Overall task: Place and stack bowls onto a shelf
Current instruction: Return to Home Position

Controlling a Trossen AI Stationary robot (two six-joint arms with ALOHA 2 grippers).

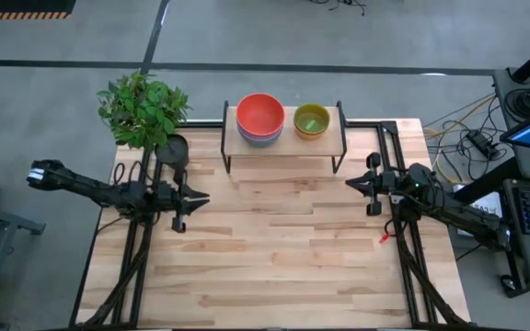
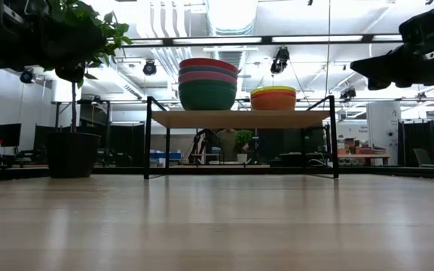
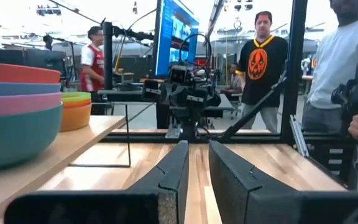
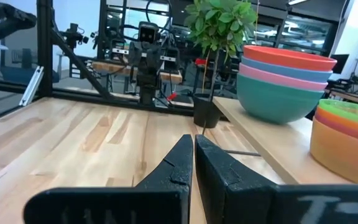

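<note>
- At the table's [image 1: 274, 257] side edges, both arms stretch level, the left gripper [image 1: 201, 199] and the right gripper [image 1: 352, 184] facing each other.
- Left gripper is narrowly spread, right gripper almost pressed together; both are empty.
- Shelf [image 1: 283, 149] lies left-to-right at the far edge.
- On it stand the large stack [image 1: 260, 115], red on top, and beside it the small stack [image 1: 311, 119], lime on top, mouths up.

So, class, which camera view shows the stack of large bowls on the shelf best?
The right wrist view: the stack of large bowls sits whole, side-on, showing red, blue, pink, teal from top down. The low view shows it farther off; the left wrist view cuts it off; the high view shows mainly the top bowl.
</note>
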